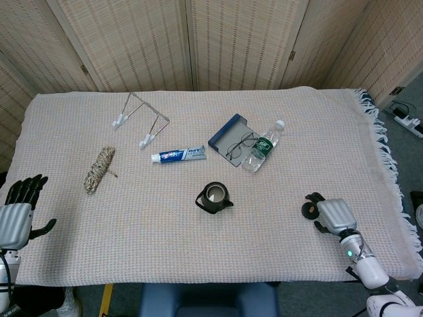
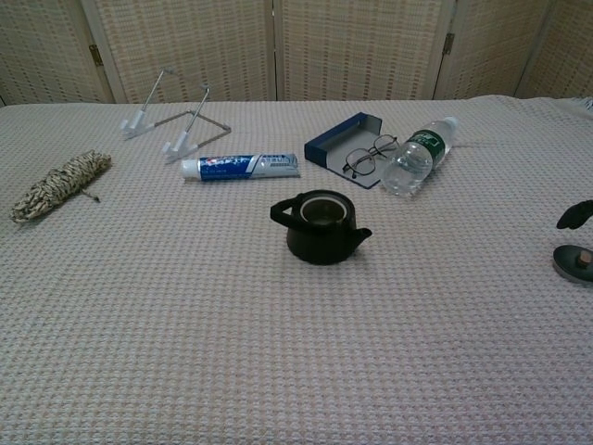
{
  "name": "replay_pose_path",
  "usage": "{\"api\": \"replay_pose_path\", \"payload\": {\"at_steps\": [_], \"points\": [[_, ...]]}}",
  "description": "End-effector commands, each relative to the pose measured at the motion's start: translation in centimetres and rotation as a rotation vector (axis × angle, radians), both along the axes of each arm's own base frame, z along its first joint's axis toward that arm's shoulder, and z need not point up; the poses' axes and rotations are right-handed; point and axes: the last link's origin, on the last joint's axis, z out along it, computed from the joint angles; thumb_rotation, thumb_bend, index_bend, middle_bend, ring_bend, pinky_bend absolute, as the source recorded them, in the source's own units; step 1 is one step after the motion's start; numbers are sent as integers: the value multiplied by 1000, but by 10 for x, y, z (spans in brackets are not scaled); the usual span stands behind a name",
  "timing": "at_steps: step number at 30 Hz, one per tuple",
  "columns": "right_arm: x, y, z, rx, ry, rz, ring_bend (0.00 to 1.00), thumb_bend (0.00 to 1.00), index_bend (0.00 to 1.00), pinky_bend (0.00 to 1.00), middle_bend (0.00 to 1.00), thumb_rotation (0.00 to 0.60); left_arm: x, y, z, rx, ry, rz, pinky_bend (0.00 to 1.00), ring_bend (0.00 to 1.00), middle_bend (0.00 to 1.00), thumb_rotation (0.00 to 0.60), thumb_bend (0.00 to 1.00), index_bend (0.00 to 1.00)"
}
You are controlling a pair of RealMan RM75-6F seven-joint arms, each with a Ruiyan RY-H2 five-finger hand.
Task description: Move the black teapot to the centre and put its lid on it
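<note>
— Now, where does your right hand stand?

— My right hand (image 1: 332,215) hangs over the near right part of the table (image 1: 277,264), its dark fingertips (image 1: 310,198) right at the lid (image 1: 308,211). From the head view I think they touch it, but the hand covers the lid's right edge and I cannot tell whether the fingers are apart or closed on it. In the chest view only one fingertip (image 2: 575,214) shows at the frame's edge, just above the lid (image 2: 574,262).

— And the teapot?

— The black teapot (image 1: 213,198) sits open-topped well to the left of that hand, near the middle of the cloth, upright, with nothing on it. In the chest view the teapot (image 2: 320,227) points its spout toward my right hand's side.

— Your other hand?

— My left hand (image 1: 18,212) hovers at the table's far left edge, fingers apart, holding nothing. The rope bundle (image 1: 98,170) lies beyond it.

— What else is out?

— Beyond the teapot: a toothpaste tube (image 1: 178,155), a wire stand (image 1: 140,119), a glasses case (image 1: 228,139) with spectacles (image 1: 240,144), and a water bottle (image 1: 262,146) on its side.
</note>
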Motion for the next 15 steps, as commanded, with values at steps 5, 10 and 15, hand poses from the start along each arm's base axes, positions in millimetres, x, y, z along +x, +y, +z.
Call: {"api": "replay_pose_path", "payload": {"at_steps": [5, 10, 15], "points": [[-2, -5, -7, -6, 9, 9, 801, 339, 224, 781, 244, 600, 0, 0, 0, -6, -8, -7, 0, 14, 25, 600, 199, 52], [-3, -7, -13, -11, 22, 12, 800, 339, 266, 791, 275, 600, 0, 0, -3, -14, -7, -4, 0, 14, 25, 600, 199, 51], [-4, -8, -16, -19, 21, 6, 797, 339, 283, 791, 283, 600, -2, 0, -1, -9, -8, 6, 0, 14, 25, 600, 199, 50]]}}
